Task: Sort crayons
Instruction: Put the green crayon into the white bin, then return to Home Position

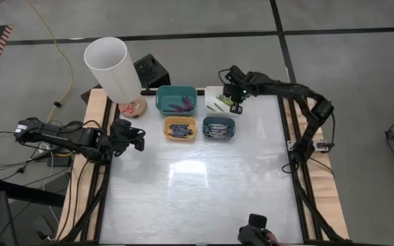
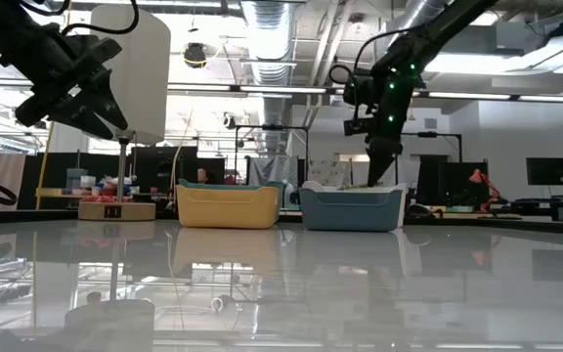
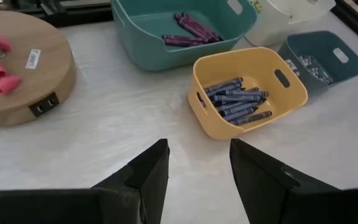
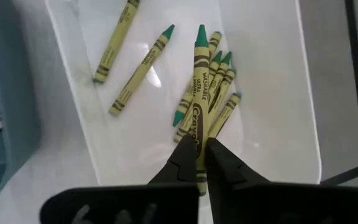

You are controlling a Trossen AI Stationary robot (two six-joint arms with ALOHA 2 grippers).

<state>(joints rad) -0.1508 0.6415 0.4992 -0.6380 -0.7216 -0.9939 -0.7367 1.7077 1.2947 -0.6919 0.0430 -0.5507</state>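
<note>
The right gripper (image 4: 201, 149) hangs over the white bin (image 4: 272, 93), its fingers pinching a yellow-green crayon (image 4: 197, 81) by the blunt end, tip pointing at the loose pile of like crayons already lying in that bin. To finish well, I judge it should lower toward the bin's floor before letting go, so the stick drops flat beside the others instead of bouncing out. The left gripper (image 3: 197, 165) waits, fingers spread and empty, near the yellow bin (image 3: 253, 68) of blue crayons (image 3: 236, 104).
</note>
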